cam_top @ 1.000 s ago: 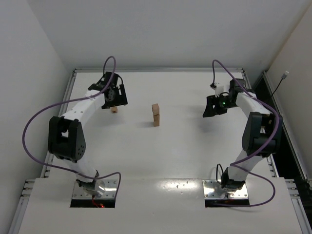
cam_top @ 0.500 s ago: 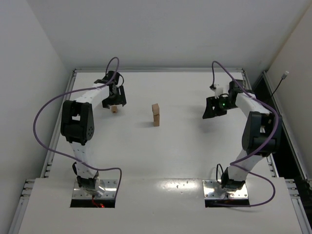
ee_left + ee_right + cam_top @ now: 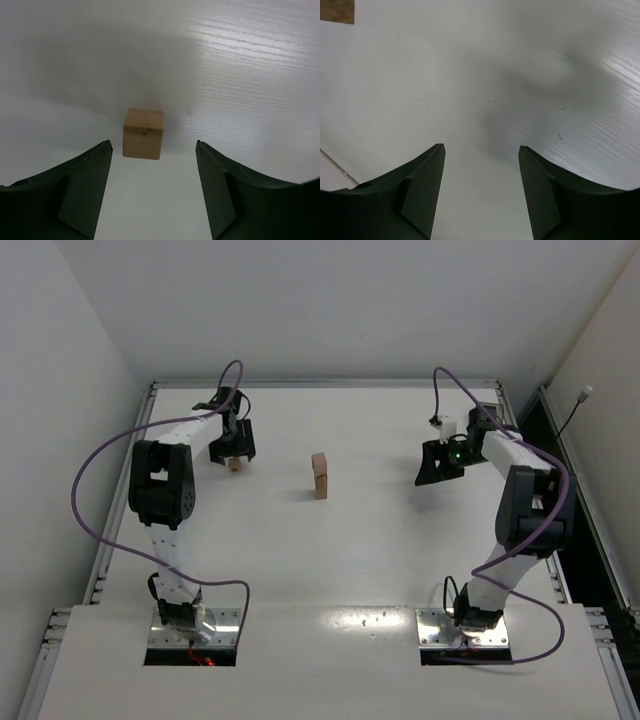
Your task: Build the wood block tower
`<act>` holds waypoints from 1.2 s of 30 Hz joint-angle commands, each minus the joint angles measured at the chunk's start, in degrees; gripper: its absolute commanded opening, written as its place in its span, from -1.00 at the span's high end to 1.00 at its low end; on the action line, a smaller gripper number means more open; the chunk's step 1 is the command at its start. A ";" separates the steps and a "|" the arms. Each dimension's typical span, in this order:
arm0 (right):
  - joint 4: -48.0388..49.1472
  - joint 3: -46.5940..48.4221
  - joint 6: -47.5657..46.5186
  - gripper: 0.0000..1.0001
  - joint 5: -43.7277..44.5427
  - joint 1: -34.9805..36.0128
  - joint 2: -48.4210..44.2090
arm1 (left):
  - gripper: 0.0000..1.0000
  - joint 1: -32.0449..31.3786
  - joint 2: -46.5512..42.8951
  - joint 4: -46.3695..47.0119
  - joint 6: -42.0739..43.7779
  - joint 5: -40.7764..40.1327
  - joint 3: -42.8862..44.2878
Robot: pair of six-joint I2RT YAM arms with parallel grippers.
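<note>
Top external view: one tower (image 3: pixel 319 476), seemingly two wood blocks high, stands mid-table. Slightly farther left, one loose cube (image 3: pixel 234 465) sits untouched between the left gripper's (image 3: pixel 232 452) spread jaws. The right gripper (image 3: pixel 481 150) gapes empty.

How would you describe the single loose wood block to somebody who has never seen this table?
On the white table, look to the far left side, at the left gripper. The wood block lies alone between its open jaws, touching neither, whereas the tower at the centre is stacked.
</note>
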 commanded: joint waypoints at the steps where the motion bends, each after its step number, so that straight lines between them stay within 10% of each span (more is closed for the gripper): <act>1: 1.74 0.66 -0.31 -0.14 -1.13 -0.30 0.42 | -0.26 1.29 0.47 -0.10 0.55 0.43 1.43; 20: 1.74 0.66 -0.31 -0.14 -1.13 -0.30 0.42 | 0.69 1.82 1.97 -1.24 3.35 2.10 2.48; 31: 1.74 0.66 -0.31 -0.14 -2.19 -0.30 0.42 | 0.38 1.29 -0.67 -2.56 6.00 2.54 0.81; 36: 1.74 0.66 -0.31 -0.14 -2.19 -0.30 -0.11 | 0.67 1.29 -0.67 -3.17 6.78 3.07 1.95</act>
